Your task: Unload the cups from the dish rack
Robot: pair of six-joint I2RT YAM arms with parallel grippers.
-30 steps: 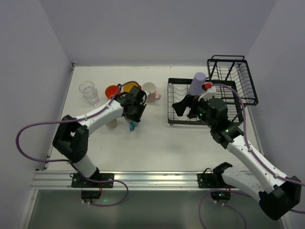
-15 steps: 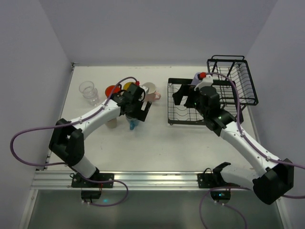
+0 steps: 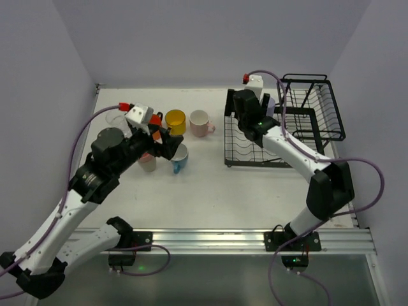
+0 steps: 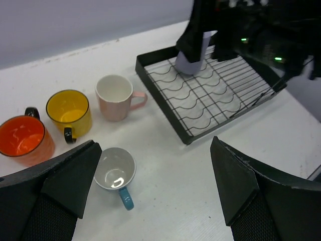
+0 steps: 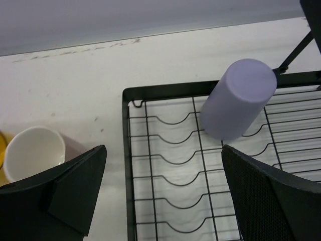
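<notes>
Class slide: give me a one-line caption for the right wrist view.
Open right gripper hovers over the dish rack, where one lavender tumbler stands.

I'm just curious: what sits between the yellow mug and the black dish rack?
The pale pink mug, upright and empty; the left wrist view shows it best.

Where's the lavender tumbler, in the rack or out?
In. The tumbler stands on the rack's wire tray, at its far edge.

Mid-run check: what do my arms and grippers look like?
The left arm and right arm have white links, black joints and a purple cable; each wrist carries a white block with a red tip. The left gripper and right gripper have black, wedge-shaped, mesh-textured fingers.
</notes>
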